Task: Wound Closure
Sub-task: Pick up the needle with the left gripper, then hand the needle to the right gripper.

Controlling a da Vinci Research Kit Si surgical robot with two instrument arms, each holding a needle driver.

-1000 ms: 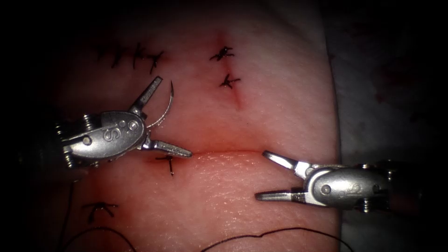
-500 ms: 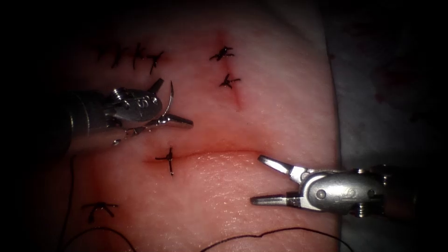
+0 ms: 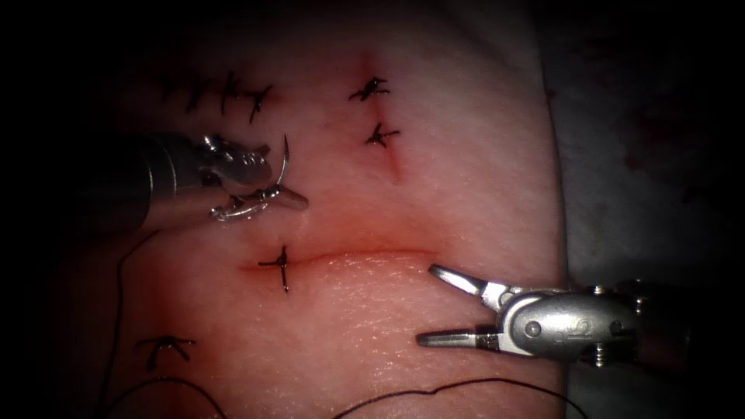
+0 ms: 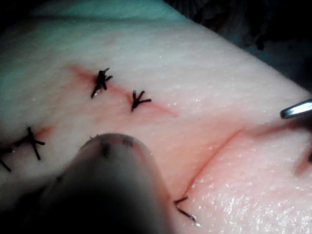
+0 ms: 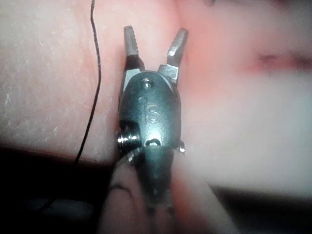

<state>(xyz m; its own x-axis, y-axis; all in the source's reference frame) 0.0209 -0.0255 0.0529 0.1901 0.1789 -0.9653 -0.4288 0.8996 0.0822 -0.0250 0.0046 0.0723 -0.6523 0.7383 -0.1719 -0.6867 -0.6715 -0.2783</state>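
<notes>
The cut [image 3: 349,254] runs crosswise over the tissue [image 3: 434,155], with one stitch [image 3: 281,268] near its left end. The curved needle [image 3: 282,164] lies on the tissue above that end, point upward. My left tool [image 3: 283,174] has its jaws narrowly open around the needle's lower curve, not holding it. My right tool [image 3: 425,304] is just past the cut's right end, jaws wide open and holding nothing; its spread jaws [image 5: 153,39] are seen from close up. Dark thread [image 3: 466,382] trails along the near tissue and up the left side [image 3: 116,310].
Older knotted stitches sit at the upper left [image 3: 225,93], upper middle [image 3: 376,112] and lower left [image 3: 164,345]. The tissue's edge [image 3: 560,202] drops to dark cloth on the right. Thread [image 5: 95,63] lies beside the right tool. One right jaw tip [image 4: 297,108] is near the cut [image 4: 214,156].
The left tool swung up and away from the cut's left end and turned, its wide jaws narrowing around the needle, which stayed put. The right tool sank slightly, still open.
</notes>
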